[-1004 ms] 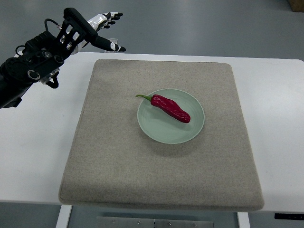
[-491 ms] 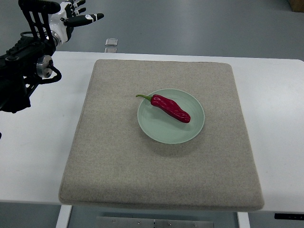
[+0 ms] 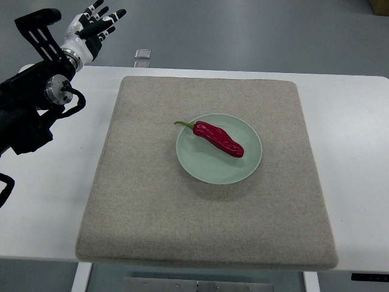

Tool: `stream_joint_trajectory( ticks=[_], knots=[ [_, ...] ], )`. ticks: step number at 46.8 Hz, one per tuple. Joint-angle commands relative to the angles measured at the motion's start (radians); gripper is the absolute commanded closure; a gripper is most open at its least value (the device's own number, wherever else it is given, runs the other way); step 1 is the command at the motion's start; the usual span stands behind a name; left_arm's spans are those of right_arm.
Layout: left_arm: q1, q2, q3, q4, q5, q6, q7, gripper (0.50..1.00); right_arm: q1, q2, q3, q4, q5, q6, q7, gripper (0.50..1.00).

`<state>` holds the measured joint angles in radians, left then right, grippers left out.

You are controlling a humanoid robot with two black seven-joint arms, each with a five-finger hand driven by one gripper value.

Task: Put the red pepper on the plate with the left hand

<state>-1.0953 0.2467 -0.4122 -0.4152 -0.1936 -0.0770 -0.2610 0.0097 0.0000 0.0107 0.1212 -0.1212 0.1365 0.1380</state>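
A red pepper [image 3: 220,139] with a green stem lies across the pale green plate [image 3: 200,163], which sits near the middle of the grey mat [image 3: 152,201]. My left hand [image 3: 92,25] is raised at the top left, beyond the table's far edge and well away from the plate. Its fingers are spread and hold nothing. The black forearm [image 3: 30,103] runs down toward the left edge. The right arm does not show.
The mat lies on a white table [image 3: 42,201]. A small metal fitting [image 3: 142,55] sits on the floor just past the table's far edge. A brown box corner [image 3: 380,5] shows at the top right.
The left hand has pulled back from above the mat's far left corner toward the top left corner of the picture and turned its fingers upward. The pepper and plate have not moved.
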Motion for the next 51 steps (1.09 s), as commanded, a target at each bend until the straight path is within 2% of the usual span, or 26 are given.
stream_joint_trajectory(
  ticks=[1,7,11,21,51],
  knots=[
    [0.008,-0.009,-0.051,0.001,-0.001,-0.003,0.002,0.538,0.001,0.0,0.0,0.0,0.0,0.0,0.0,0.572],
    [0.017,-0.023,-0.12,0.001,-0.001,-0.016,0.003,0.538,0.0,0.0,0.0,0.0,0.0,0.0,0.0,0.572],
    [0.029,-0.03,-0.155,0.001,-0.004,-0.052,0.003,0.538,0.0,0.0,0.0,0.0,0.0,0.0,0.0,0.572],
    [0.057,-0.044,-0.217,0.01,-0.064,-0.19,0.003,0.538,0.0,0.0,0.0,0.0,0.0,0.0,0.0,0.572],
    [0.06,-0.061,-0.212,0.012,-0.05,-0.184,-0.003,0.538,0.001,0.0,0.0,0.0,0.0,0.0,0.0,0.572]
  ],
)
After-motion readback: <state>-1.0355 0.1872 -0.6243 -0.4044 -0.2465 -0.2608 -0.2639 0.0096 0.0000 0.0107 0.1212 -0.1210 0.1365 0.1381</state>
